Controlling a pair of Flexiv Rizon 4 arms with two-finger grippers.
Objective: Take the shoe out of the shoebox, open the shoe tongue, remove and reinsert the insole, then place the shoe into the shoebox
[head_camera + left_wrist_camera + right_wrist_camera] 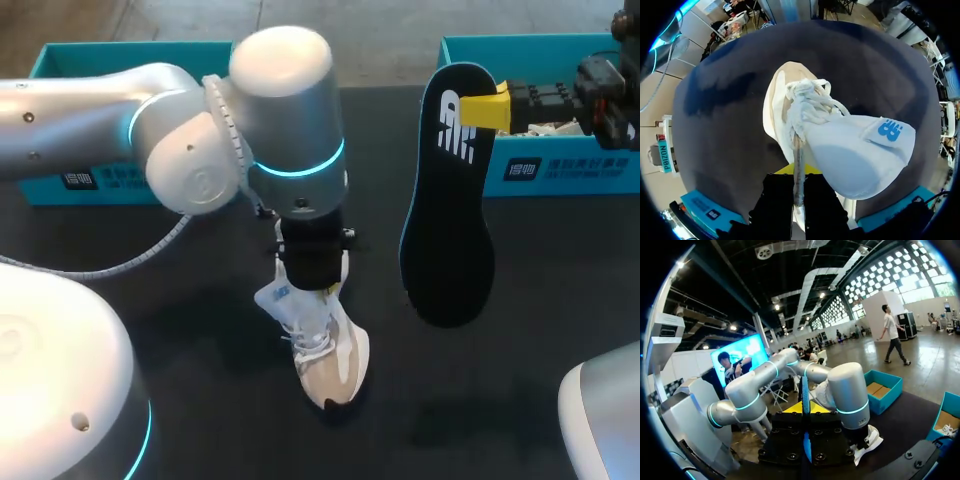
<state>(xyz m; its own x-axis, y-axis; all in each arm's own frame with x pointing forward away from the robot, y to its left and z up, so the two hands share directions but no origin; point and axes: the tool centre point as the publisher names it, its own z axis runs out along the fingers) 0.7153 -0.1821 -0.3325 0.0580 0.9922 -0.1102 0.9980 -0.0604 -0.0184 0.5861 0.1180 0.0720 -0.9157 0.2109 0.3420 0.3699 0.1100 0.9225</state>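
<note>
The left arm [190, 160] is smooth silver-grey, built of bulbous rounded housings with glowing cyan rings [300, 168] at the joints (a ribbed white cable [150, 250] trails alongside). Its wrist [312, 255] is black. The right claw [803, 407] is black and blocky, dotted with small screws [788, 456], with bright yellow fingertips [790, 408].

The left arm [150, 130] comes in from the left, its wrist [290, 120] turned straight down. The left jaws are clamped on the heel end of the sneaker [340, 360]. The right arm [612, 100] reaches in level. The right jaws pinch the insole [450, 220] near its upper end, one yellow fingertip [487, 106] showing.
</note>
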